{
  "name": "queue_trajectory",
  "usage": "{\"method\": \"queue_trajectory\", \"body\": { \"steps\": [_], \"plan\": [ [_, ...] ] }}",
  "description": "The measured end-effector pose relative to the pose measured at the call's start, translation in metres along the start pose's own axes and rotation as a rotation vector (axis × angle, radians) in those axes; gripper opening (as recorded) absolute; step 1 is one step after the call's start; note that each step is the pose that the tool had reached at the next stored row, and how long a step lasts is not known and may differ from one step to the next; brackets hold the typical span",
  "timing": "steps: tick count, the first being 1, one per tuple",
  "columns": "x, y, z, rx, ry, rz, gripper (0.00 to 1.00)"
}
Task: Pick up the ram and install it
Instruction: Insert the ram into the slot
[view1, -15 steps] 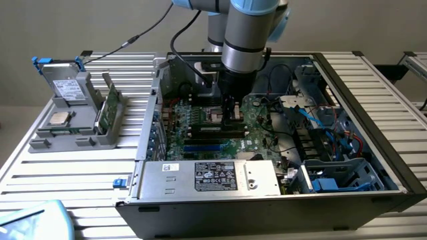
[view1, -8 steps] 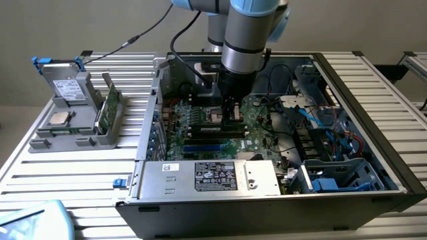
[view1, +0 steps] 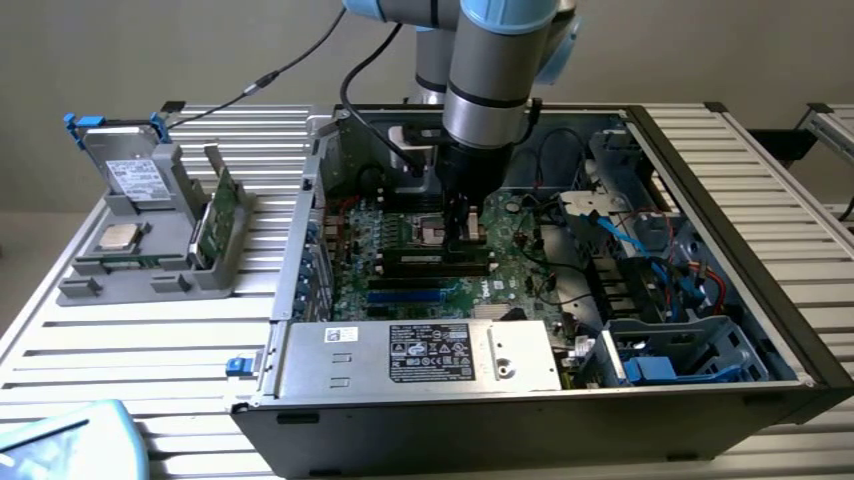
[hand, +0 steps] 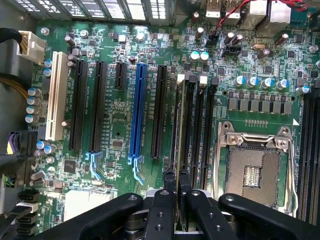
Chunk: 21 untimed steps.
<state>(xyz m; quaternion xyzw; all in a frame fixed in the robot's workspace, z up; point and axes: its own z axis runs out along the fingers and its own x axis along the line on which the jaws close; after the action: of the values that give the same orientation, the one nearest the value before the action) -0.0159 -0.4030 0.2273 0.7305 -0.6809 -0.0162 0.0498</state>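
I have my gripper (hand: 176, 175) down inside the open computer case (view1: 747, 290), low over the motherboard (hand: 115, 125). My fingers (hand: 167, 200) are drawn in narrow and pinch the ram (hand: 178, 125) between them.

The ram stands on edge, so from the wrist view it is a thin dark line (its chips face sideways and I cannot make them out). Its long axis lies parallel to the memory slots (hand: 202, 125) and to the blue slot (hand: 136, 115). The visible stretch runs from my fingers toward the board's edge with the ports.

It sits over the memory slot nearest the long black expansion slots, the outermost of the bank. The processor socket (hand: 252, 170) is on the far side of that bank, well apart from the ram. I cannot tell whether its lower edge is pressed home in the slot or only resting in line with it.

In the exterior view my gripper (view1: 467, 235) hangs straight down near the middle of the board, beyond the power supply (view1: 414, 355). Outside the case, on the table (view1: 134, 340) at the exterior view's left, a grey holder (view1: 147, 250) carries a square silver chip (view1: 118, 237) and a green card (view1: 214, 215) standing upright.
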Motion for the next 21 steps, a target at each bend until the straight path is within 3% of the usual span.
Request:
{"method": "queue_trajectory", "body": {
  "steps": [21],
  "plan": [
    [0.0035, 0.0001, 0.0005, -0.001, -0.0021, 0.007, 0.14]
  ]
}}
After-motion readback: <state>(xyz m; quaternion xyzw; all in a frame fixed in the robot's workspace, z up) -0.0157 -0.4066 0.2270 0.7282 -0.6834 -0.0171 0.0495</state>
